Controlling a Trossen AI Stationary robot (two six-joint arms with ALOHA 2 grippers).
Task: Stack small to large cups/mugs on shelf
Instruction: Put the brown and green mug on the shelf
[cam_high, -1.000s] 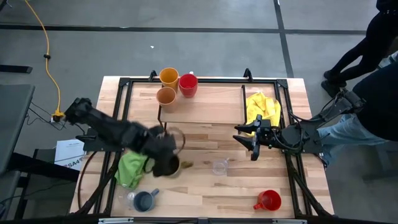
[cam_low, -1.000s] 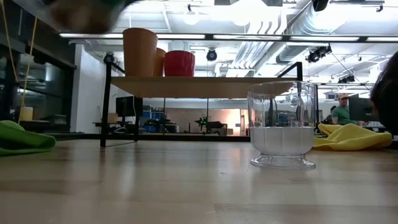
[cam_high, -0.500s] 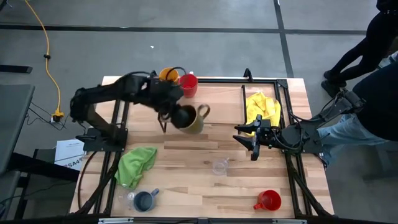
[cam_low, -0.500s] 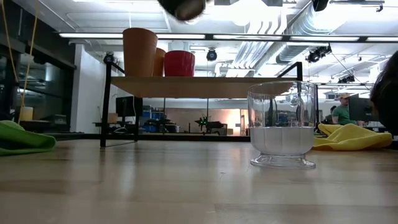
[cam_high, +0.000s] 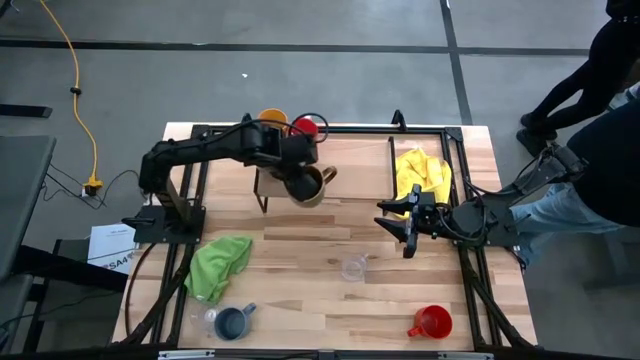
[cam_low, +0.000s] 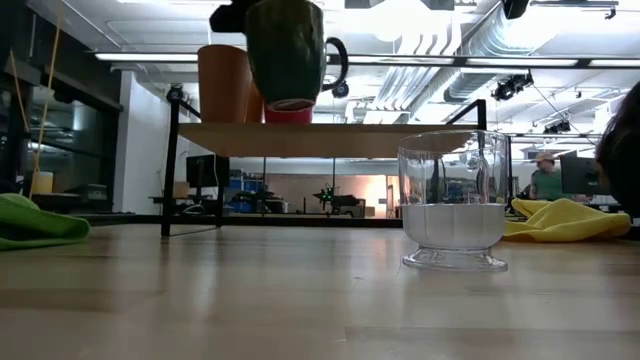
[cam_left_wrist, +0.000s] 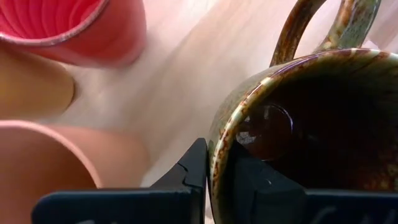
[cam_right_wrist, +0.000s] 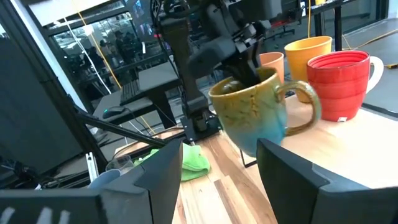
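My left gripper (cam_high: 296, 176) is shut on a brown mug (cam_high: 309, 186), which it holds over the left part of the light-wood shelf (cam_high: 345, 165). The mug also shows in the low view (cam_low: 287, 55) and in the right wrist view (cam_right_wrist: 252, 112). On the shelf behind it stand a yellow-orange cup (cam_high: 271, 119), a red mug (cam_high: 306, 125) and a tan cup (cam_right_wrist: 271, 59). My right gripper (cam_high: 405, 230) is open and empty, high over the table to the right of the shelf. My left gripper pinches the mug's rim and wall (cam_left_wrist: 219, 149) on the side away from the handle, one finger (cam_left_wrist: 194, 168) outside and one finger (cam_left_wrist: 252, 183) inside. The fingers come from above, slanting from the table's left. The mug hangs nearly upright, mouth up, clear of the shelf.
A clear glass (cam_high: 352, 267) stands mid-table and a red mug (cam_high: 430, 322) near the front right. A blue-grey mug (cam_high: 232, 322) and a green cloth (cam_high: 220, 265) lie front left. A yellow cloth (cam_high: 420, 172) lies at the shelf's right end. A person stands beyond the table's right edge.
My left gripper has carried the brown mug from beside the green cloth up and toward the far edge, over the shelf. It has then come down toward the shelf board next to the red mug. The mug has stayed mouth up.
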